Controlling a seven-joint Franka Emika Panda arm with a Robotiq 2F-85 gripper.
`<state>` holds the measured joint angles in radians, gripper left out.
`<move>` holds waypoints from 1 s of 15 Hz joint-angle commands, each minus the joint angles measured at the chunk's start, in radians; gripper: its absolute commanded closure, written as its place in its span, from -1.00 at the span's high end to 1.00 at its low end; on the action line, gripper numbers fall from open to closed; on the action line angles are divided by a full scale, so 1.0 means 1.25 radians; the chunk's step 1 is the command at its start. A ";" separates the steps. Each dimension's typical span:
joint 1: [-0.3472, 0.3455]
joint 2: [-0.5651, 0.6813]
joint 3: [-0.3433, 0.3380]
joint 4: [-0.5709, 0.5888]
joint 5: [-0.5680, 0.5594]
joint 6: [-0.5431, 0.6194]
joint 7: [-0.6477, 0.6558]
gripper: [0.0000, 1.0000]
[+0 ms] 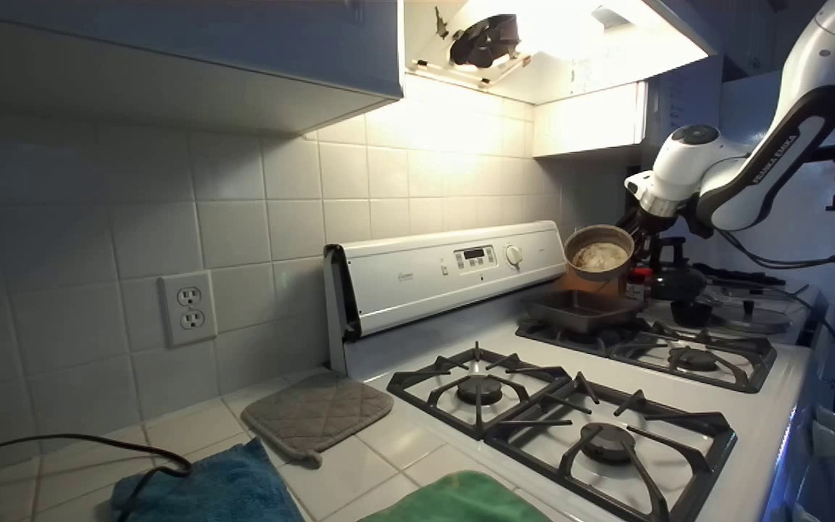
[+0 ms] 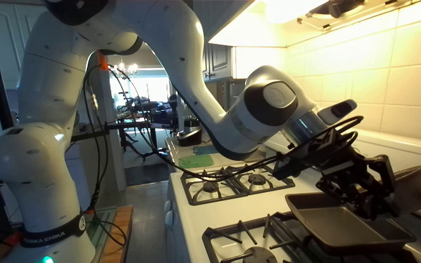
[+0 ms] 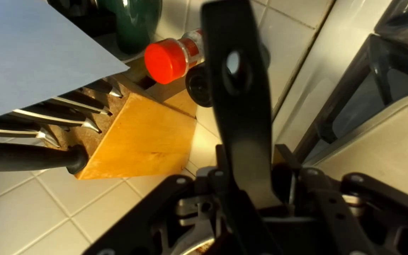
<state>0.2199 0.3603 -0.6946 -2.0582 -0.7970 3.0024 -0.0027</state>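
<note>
A small pot (image 1: 600, 254) with a pale inside hangs tilted in the air, its mouth facing an exterior view. In an exterior view I see its brown outer wall (image 2: 417, 188). My gripper (image 3: 251, 159) is shut on the pot's black handle (image 3: 237, 102), which has a hole at its end. Only a bit of the pot's rim (image 3: 194, 244) shows in the wrist view. The gripper (image 2: 376, 204) is above a dark rectangular baking pan (image 2: 345, 219) on a back burner. The pan also shows in an exterior view (image 1: 584, 312), below the pot.
A wooden knife block (image 3: 143, 141) and a red-capped jar (image 3: 166, 62) stand beside the stove. A black kettle (image 1: 678, 279) and a lid (image 1: 749, 317) are behind the pan. A range hood (image 1: 606, 58) is overhead. A grey potholder (image 1: 320, 413), blue towel (image 1: 214, 486) and green cloth (image 1: 461, 500) lie on the counter.
</note>
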 commanded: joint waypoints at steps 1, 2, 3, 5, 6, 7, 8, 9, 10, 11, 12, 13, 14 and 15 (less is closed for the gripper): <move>0.066 0.041 -0.080 0.031 -0.074 0.040 0.095 -0.79; 0.085 0.048 -0.101 0.033 -0.087 0.048 0.113 -0.79; 0.104 0.057 -0.123 0.036 -0.101 0.058 0.132 -0.79; 0.141 0.072 -0.166 0.037 -0.121 0.075 0.165 -0.79; 0.161 0.080 -0.190 0.037 -0.132 0.087 0.181 -0.79; 0.178 0.090 -0.211 0.038 -0.137 0.097 0.194 -0.79; 0.200 0.099 -0.236 0.038 -0.147 0.107 0.210 -0.79; 0.218 0.108 -0.258 0.037 -0.150 0.118 0.221 -0.79; 0.238 0.118 -0.281 0.035 -0.152 0.129 0.231 -0.79; 0.257 0.132 -0.305 0.035 -0.151 0.141 0.239 -0.79; 0.275 0.143 -0.327 0.032 -0.150 0.152 0.245 -0.79; 0.288 0.151 -0.341 0.029 -0.145 0.160 0.245 -0.79; 0.306 0.168 -0.364 0.029 -0.142 0.173 0.251 -0.79; 0.321 0.182 -0.383 0.027 -0.140 0.185 0.252 -0.79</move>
<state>0.5620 0.5221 -1.0871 -2.0381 -0.9465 3.1730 0.2537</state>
